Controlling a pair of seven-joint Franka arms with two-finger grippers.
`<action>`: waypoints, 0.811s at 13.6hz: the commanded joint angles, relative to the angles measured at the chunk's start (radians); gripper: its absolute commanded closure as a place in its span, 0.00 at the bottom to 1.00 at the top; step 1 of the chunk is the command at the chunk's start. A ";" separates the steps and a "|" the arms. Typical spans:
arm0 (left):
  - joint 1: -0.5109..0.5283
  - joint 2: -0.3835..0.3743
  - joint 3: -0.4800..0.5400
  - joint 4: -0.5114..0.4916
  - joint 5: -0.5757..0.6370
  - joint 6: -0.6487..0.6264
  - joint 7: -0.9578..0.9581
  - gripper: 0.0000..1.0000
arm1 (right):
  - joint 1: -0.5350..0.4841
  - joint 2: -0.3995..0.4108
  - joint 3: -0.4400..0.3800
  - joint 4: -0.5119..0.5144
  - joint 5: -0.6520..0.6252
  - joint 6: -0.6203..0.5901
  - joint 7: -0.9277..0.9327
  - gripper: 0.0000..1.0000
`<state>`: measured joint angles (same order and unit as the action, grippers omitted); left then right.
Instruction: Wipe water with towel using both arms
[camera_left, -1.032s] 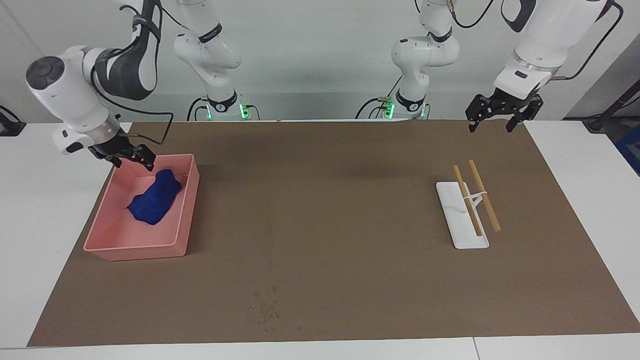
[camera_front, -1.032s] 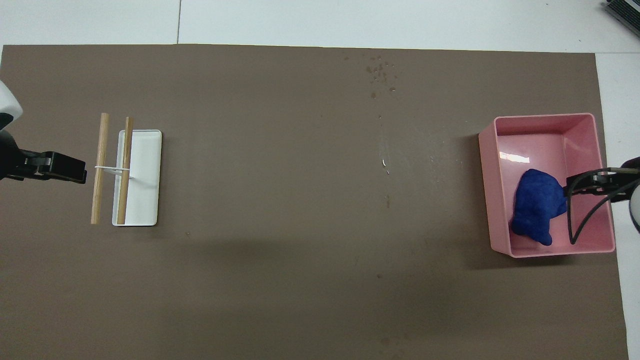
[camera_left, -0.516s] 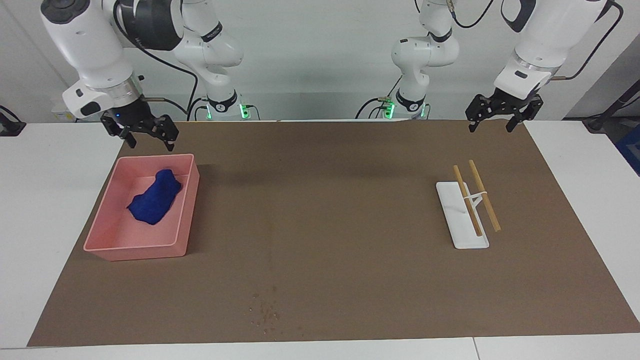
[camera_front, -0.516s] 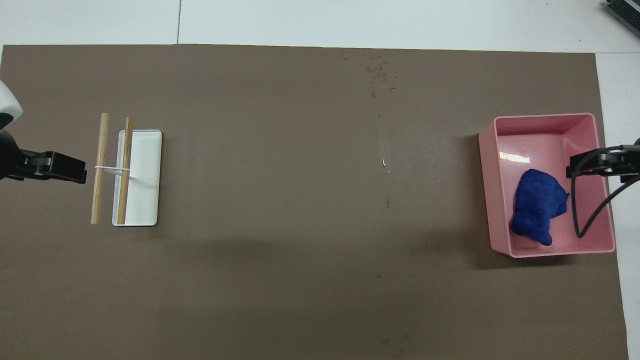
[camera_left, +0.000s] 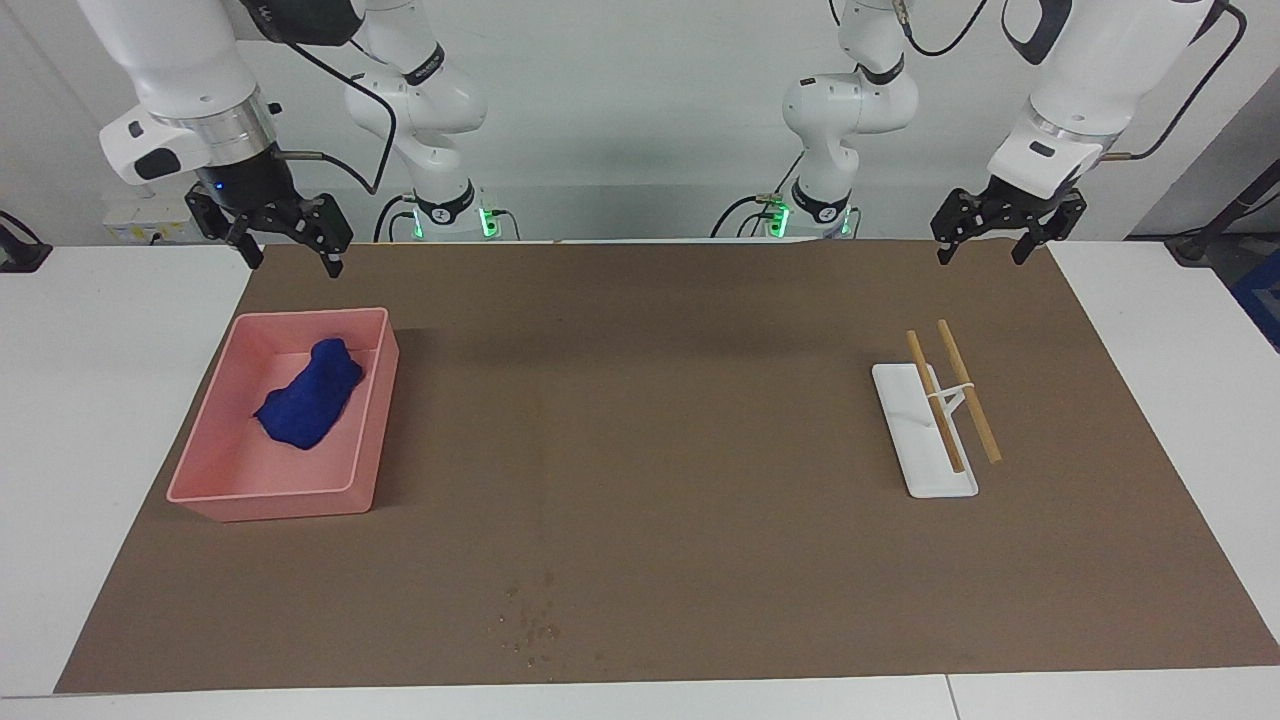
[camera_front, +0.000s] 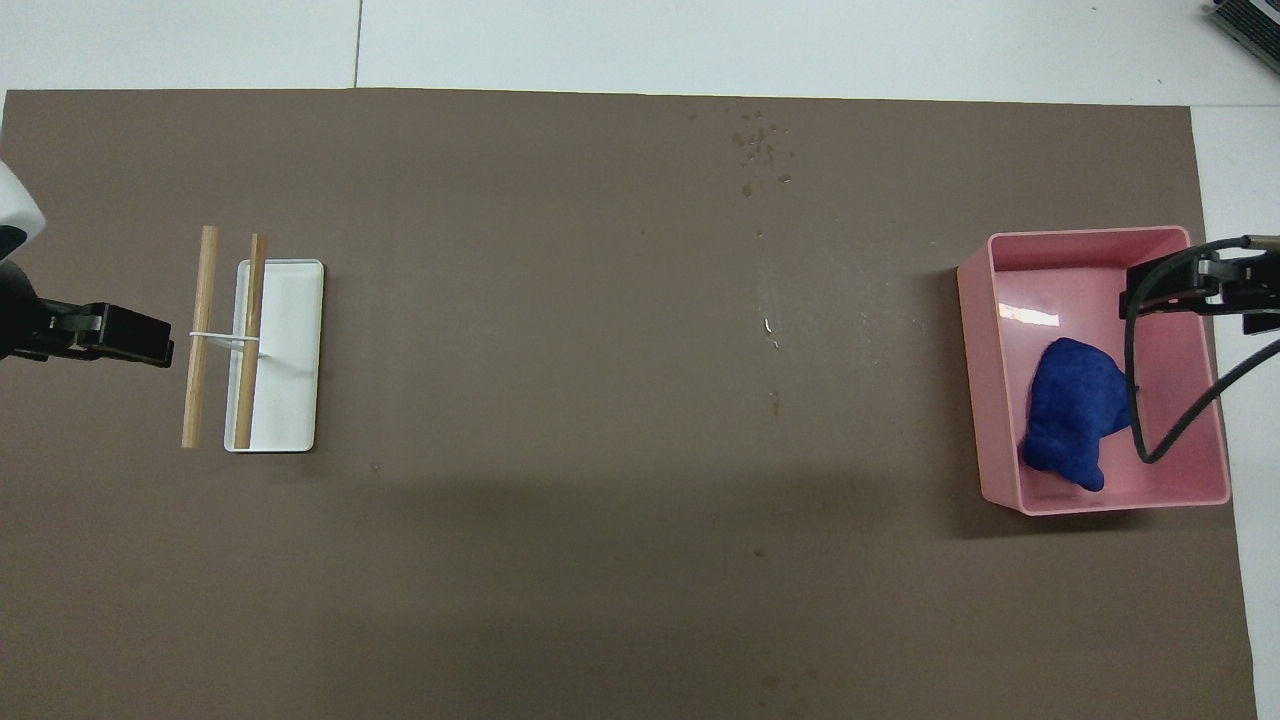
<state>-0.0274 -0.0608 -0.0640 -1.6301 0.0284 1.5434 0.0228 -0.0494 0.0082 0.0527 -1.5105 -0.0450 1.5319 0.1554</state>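
The deep-blue towel (camera_left: 310, 395) (camera_front: 1078, 410) lies crumpled in the pink tray (camera_left: 270, 492) (camera_front: 1090, 236) at the right arm's end of the table. My right gripper (camera_left: 290, 266) (camera_front: 1140, 290) hangs open and empty in the air, over the tray, well clear of the towel. My left gripper (camera_left: 980, 258) (camera_front: 150, 340) waits open and empty over the mat at the left arm's end. Small water drops (camera_left: 530, 625) (camera_front: 760, 150) dot the brown mat near the table edge farthest from the robots.
A white rack with two wooden rods (camera_left: 940, 420) (camera_front: 250, 345) stands on the brown mat (camera_left: 650, 400) toward the left arm's end. A black cable (camera_front: 1175, 420) droops from the right wrist over the tray.
The right gripper has risen from beside the towel in the tray and moved away from the robots, empty. The towel stays in the tray. The left arm has not moved.
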 joint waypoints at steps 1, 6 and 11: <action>-0.009 -0.027 0.009 -0.031 0.021 0.004 0.008 0.00 | -0.018 0.016 0.003 0.017 0.000 -0.056 -0.003 0.00; -0.009 -0.027 0.009 -0.031 0.021 0.004 0.008 0.00 | -0.010 -0.002 0.004 -0.017 0.002 -0.082 -0.028 0.00; -0.009 -0.028 0.009 -0.031 0.021 0.004 0.008 0.00 | -0.006 -0.010 0.007 -0.037 0.005 -0.050 -0.083 0.00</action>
<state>-0.0274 -0.0608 -0.0640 -1.6301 0.0284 1.5434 0.0228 -0.0497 0.0152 0.0561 -1.5196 -0.0449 1.4561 0.1055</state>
